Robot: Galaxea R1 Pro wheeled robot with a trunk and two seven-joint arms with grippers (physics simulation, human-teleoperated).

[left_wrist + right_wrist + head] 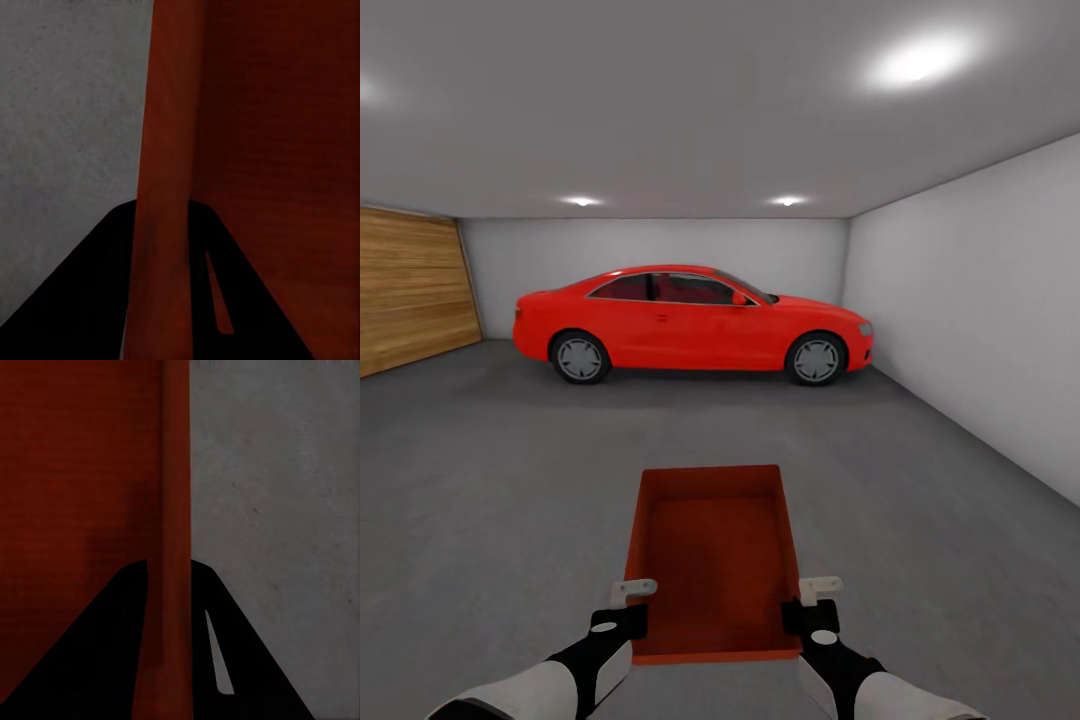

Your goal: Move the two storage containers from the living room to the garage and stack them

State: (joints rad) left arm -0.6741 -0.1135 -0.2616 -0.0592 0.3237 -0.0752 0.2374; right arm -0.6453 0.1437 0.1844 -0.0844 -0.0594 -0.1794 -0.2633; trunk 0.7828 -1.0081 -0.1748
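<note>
While the robot is standing in the garage, this is how things are looking:

Container: one orange-red storage container is being carried low over the dark grey concrete floor, directly in front of the robot and well short of the red car — whether its bottom is touching the concrete, I can't tell.

Left gripper: the left gripper is pinching the container's left wall near the corner closest to the robot. From the left wrist camera the fingers are straddling that thin wall, one inside and one outside, so it's holding the bin.

Right gripper: the right gripper is doing the same on the container's right wall, closed narrow around it.

Second container: not something I'm seeing beside this one, so my guess is this is the bottom bin of the stack.

Step in hand: looks like setting this container down on the floor.

How to do it well: both arms should be lowering together so the container stays level — if one side is dropping faster, the thin walls are twisting in the fingers. Wait until the base is sitting flat on the concrete before letting go, then open both grippers and lift straight up off the walls. Plenty of bare floor around the container, so leaving it square and away from the car is making the later stacking easier.
</note>
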